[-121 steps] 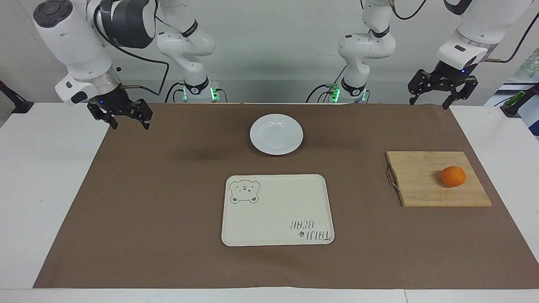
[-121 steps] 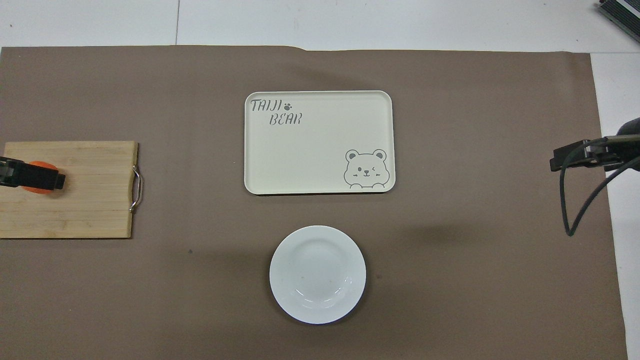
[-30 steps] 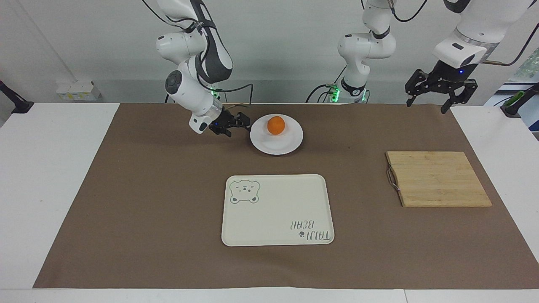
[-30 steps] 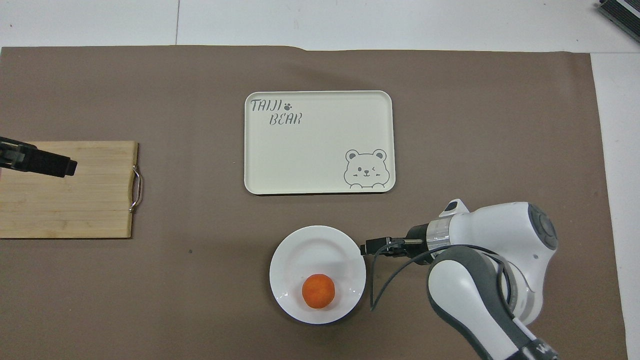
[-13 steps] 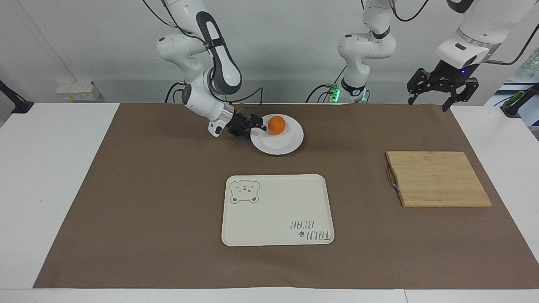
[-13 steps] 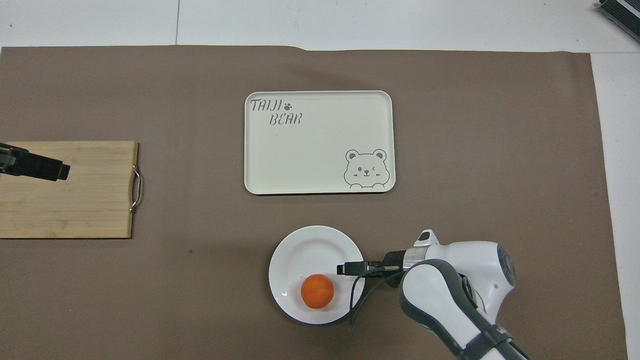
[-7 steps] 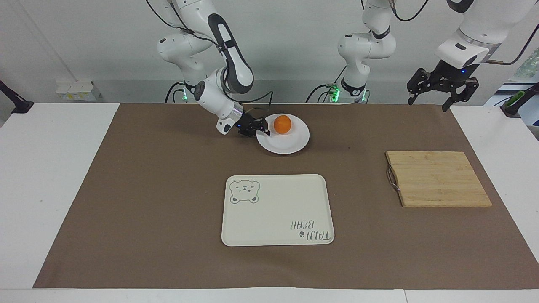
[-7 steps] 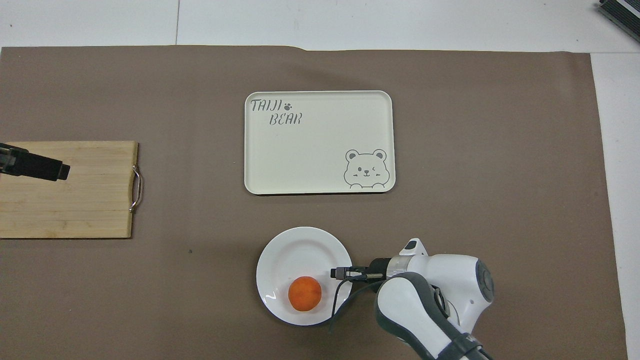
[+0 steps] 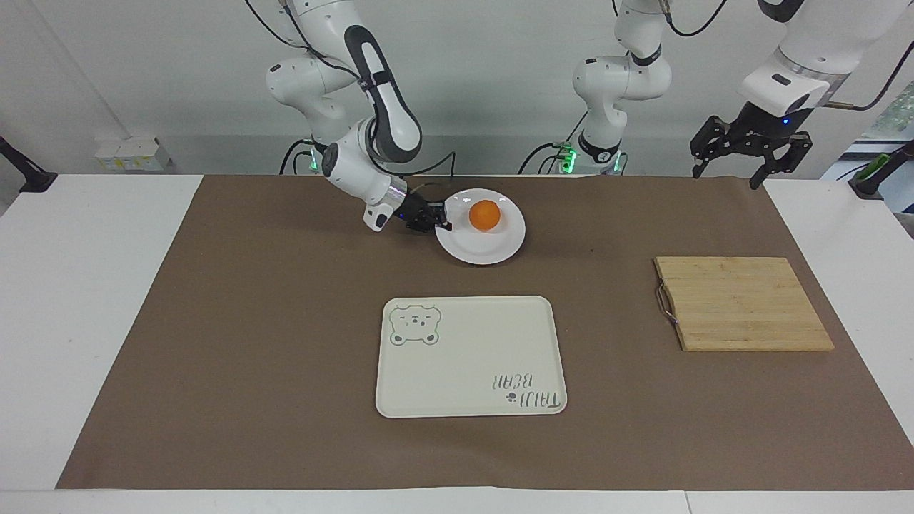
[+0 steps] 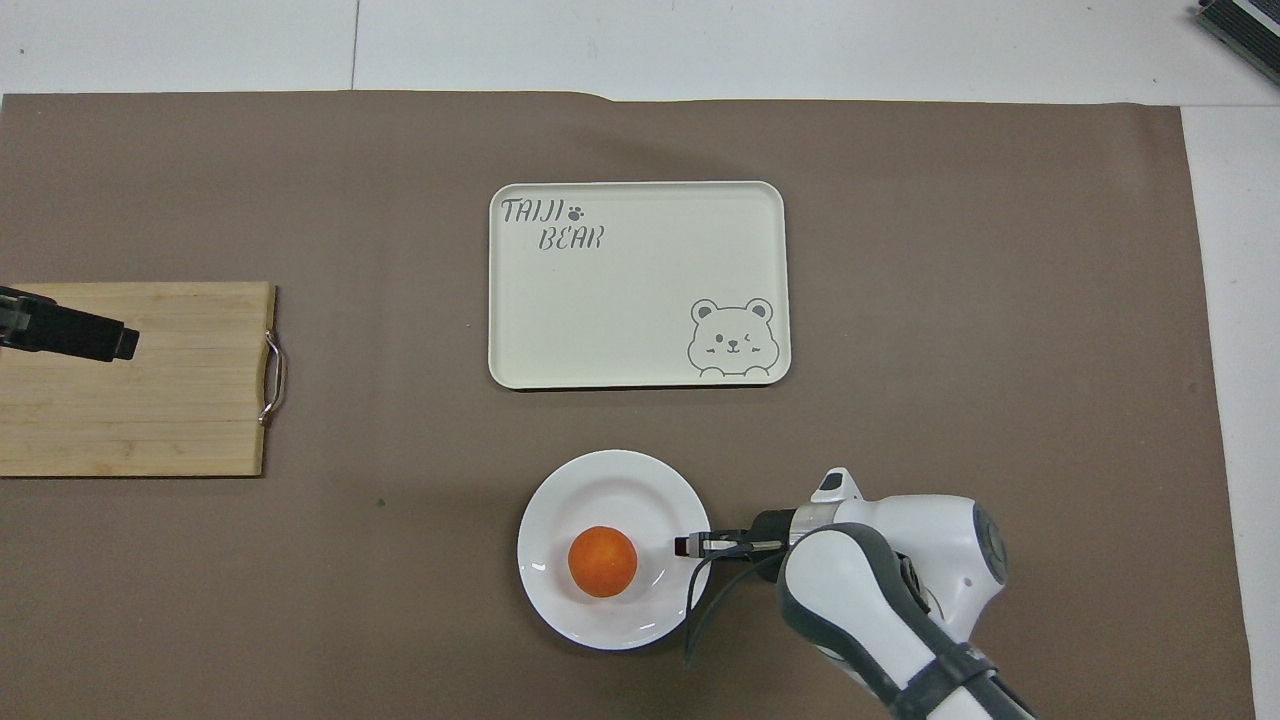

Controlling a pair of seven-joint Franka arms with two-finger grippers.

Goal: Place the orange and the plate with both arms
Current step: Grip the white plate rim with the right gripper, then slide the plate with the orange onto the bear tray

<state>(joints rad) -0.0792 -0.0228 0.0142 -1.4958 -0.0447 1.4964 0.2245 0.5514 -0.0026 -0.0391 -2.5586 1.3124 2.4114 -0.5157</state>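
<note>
Our right hand (image 9: 441, 220) pinches the rim of the round glossy white plate (image 9: 493, 250), where the small bright-orange fruit (image 9: 485, 215) sits loose.

With so thin a grip at one edge, we fear the plate tilting or slipping once lifted toward the rectangular cream bear tray (image 9: 471, 357), rolling the orange off. Our left hand (image 9: 750, 146) waits open above the brown mat's edge at its own end of the table (image 9: 71, 285).

Bare brown mat surrounds the bear tray (image 9: 471, 357); the plate (image 9: 493, 246) sits nearer the robots, the cutting board (image 9: 742, 303) well apart toward the left arm's end.
</note>
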